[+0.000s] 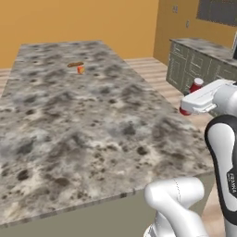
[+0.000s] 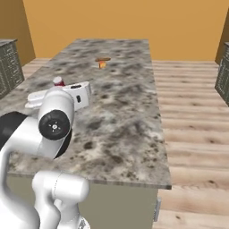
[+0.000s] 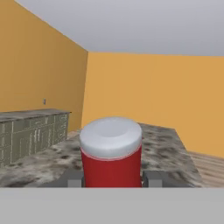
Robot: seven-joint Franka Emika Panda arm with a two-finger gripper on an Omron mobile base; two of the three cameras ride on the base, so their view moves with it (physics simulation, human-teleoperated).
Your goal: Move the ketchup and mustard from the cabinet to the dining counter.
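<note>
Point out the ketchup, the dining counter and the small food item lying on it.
ketchup [image 3: 111,153]: hand view, red body just under the white cap.
dining counter [image 1: 92,134]: left base view, bare granite top.
small food item [image 1: 80,69]: left base view, its red-orange part.

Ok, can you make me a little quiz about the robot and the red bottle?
1. True or false: the ketchup sits between the robot's fingertips.
2. What colour is its cap?
3. The small food item lies: A) on the floor, B) at the far end of the dining counter, C) on the side cabinets.

Key: 1 true; 2 white; 3 B.
</note>
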